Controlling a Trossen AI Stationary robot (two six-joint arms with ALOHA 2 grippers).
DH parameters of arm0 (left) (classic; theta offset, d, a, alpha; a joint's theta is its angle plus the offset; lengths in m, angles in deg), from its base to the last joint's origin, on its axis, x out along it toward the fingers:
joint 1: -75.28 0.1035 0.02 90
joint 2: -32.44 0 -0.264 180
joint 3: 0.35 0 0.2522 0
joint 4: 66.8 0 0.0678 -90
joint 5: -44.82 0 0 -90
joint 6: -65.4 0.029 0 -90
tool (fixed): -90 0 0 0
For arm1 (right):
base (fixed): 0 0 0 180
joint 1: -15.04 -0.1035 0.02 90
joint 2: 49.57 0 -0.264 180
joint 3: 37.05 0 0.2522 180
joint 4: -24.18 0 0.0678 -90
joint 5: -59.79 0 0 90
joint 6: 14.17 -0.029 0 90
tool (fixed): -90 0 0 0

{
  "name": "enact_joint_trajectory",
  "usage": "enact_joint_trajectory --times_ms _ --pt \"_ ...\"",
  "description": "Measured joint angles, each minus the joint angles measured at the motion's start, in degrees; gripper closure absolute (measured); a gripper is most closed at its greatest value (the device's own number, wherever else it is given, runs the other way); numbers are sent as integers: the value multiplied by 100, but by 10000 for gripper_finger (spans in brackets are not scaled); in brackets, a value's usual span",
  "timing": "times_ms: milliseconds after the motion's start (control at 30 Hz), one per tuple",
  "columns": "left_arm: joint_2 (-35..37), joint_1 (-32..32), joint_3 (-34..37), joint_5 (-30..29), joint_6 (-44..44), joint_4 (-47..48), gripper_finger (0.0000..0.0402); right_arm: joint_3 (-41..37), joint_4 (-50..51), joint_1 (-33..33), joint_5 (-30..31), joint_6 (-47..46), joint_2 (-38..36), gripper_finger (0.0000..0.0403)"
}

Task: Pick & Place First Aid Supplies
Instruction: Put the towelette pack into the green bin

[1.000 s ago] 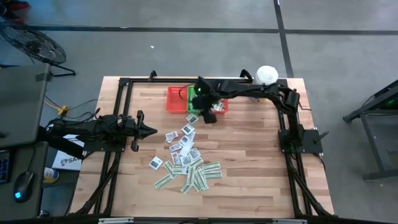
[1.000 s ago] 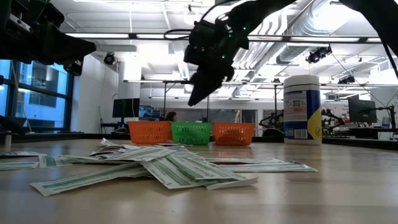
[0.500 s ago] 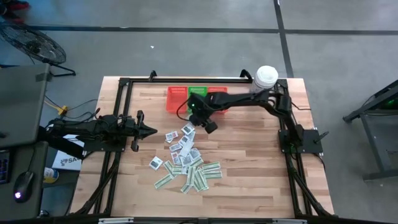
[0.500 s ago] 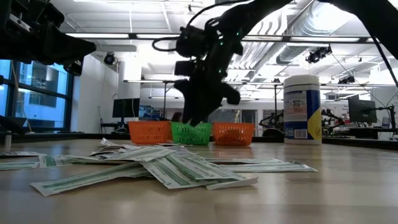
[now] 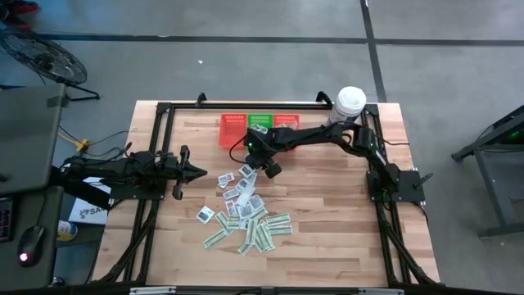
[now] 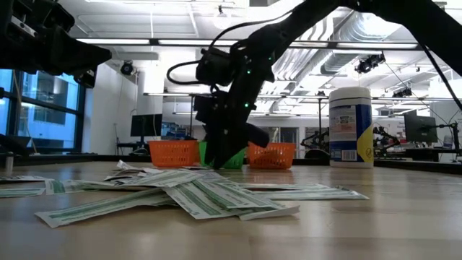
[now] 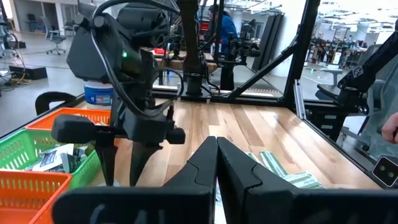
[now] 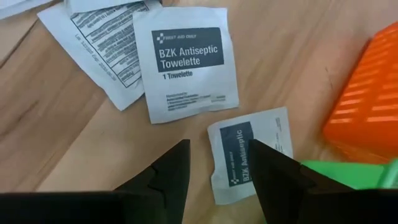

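The first aid supplies (image 5: 246,209) lie scattered flat on the wooden table: square white packets and narrow green-and-white strips. My right gripper (image 5: 250,161) hangs open, slanting down, low over the far end of the scatter. Its fingers stand on either side of a small white towelette packet with a dark label (image 8: 249,152), without touching it. Another towelette packet (image 8: 186,65) lies just to its near-left. My left gripper (image 5: 199,172) waits shut and level at the table's left side, to the left of the scatter.
Three small mesh baskets stand in a row at the far edge: red (image 5: 232,129), green (image 5: 260,123), red (image 5: 286,123). The green one holds a few packets (image 7: 59,158). A big white tub (image 5: 350,101) stands at the far right. A black frame (image 5: 160,123) borders the table.
My right gripper has come away from above the baskets, going down and toward the table's near-left, to just over the far packets. Its wrist has rolled on the way. Its fingers have stayed open. The packets have not moved.
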Motion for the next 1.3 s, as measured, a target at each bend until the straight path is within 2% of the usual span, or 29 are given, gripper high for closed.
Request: enact_joint_trajectory --times_ms 300,700,967,1300 --pt "-1 -1 0 0 0 0 400 13 -17 -17 113 0 72 259" --pt "0 -2 0 -2 0 0 400 7 107 -15 92 -202 84 356" --pt "0 0 0 0 0 0 400 7 84 -6 184 -365 91 396" --pt "-1 -2 0 0 0 0 400 4 261 -163 565 -1080 34 402"
